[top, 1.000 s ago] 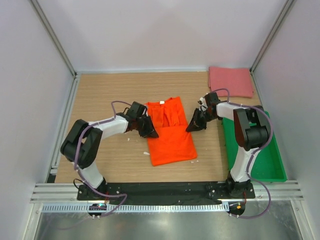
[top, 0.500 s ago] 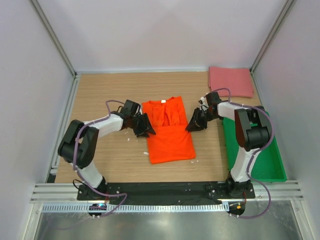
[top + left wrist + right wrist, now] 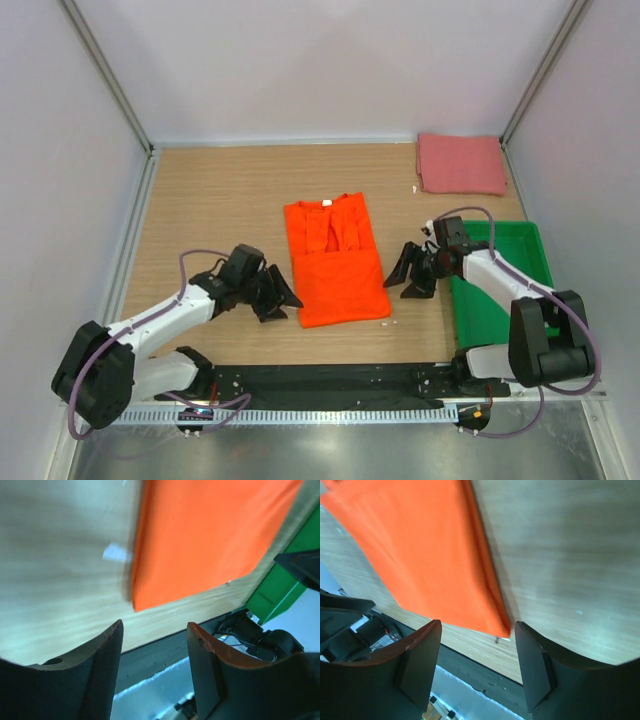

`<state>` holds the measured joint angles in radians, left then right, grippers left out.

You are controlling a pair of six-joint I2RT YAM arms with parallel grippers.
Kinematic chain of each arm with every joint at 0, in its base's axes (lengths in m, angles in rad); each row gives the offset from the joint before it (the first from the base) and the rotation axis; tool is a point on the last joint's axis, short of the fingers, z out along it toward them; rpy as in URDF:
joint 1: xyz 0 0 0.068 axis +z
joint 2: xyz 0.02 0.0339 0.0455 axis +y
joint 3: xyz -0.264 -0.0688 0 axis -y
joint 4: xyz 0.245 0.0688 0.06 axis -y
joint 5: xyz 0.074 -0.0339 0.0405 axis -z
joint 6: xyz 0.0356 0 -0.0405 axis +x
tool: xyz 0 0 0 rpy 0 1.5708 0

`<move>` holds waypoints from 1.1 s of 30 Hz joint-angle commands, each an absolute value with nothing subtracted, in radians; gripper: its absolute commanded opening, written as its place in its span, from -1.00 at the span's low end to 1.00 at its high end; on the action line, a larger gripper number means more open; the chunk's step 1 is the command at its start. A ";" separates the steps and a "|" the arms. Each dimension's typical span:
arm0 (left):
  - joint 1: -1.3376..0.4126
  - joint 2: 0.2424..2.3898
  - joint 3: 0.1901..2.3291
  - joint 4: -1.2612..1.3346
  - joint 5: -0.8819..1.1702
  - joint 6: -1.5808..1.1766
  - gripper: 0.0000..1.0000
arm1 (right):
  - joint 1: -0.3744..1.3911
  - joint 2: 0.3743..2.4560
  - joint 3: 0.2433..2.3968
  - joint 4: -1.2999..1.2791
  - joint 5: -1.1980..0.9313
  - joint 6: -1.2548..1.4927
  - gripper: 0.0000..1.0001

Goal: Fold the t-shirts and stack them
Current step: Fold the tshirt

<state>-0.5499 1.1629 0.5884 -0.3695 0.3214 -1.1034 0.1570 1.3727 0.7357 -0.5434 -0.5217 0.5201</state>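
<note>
From above alone we see the pink shirt (image 3: pixel 460 163), far right. The left gripper (image 3: pixel 283 305) and right gripper (image 3: pixel 400 285) reach low, jaws spread, flanking the orange shirt (image 3: pixel 335 265).

Both arms are built alike, with white tubular links joined by bulky black motor housings. The left arm (image 3: pixel 165 318) and the right arm (image 3: pixel 497 275) each carry a thin purple cable (image 3: pixel 198 254) that loops loosely off the links. The left gripper (image 3: pixel 277 297) and right gripper (image 3: pixel 408 277) are black, with broad, curved matte fingers (image 3: pixel 97 675). Both bases are bolted to a black plate (image 3: pixel 330 380).
</note>
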 commanded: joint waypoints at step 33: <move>-0.876 1.164 0.325 -0.184 -0.046 -1.973 -0.09 | 0.158 1.127 0.308 -0.262 -0.552 0.850 -0.06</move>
